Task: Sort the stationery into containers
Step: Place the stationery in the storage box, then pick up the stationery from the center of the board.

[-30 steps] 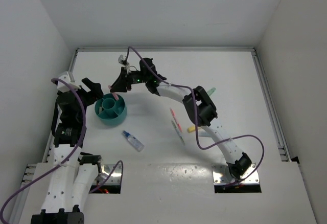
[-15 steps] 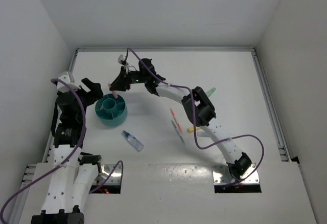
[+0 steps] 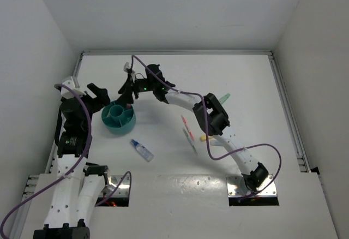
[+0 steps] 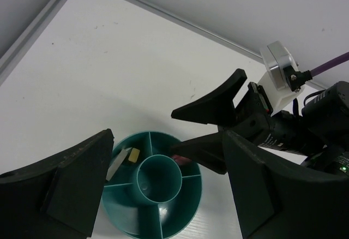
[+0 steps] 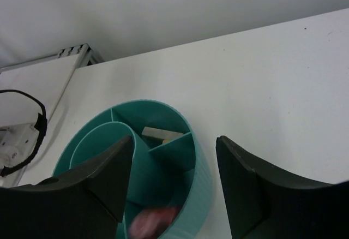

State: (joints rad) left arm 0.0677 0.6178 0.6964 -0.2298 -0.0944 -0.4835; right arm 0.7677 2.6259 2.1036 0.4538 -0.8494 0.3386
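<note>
The round teal organiser stands at the left of the table. My right gripper hangs open and empty just above its far right rim. A pink marker, blurred, lies in a compartment below the right gripper, and also shows in the left wrist view. A beige eraser bit lies in another compartment. My left gripper is open and empty at the organiser's left, its fingers well above the table. A clear blue-capped bottle lies near the organiser.
Thin pens and a yellow marker lie mid-table beside the right arm. A mint marker lies further back right. White walls enclose the table on the left, back and right.
The pink marker that my right gripper held over the organiser has left the jaws and lies in a compartment. The right gripper has moved slightly down. The left arm has not moved.
</note>
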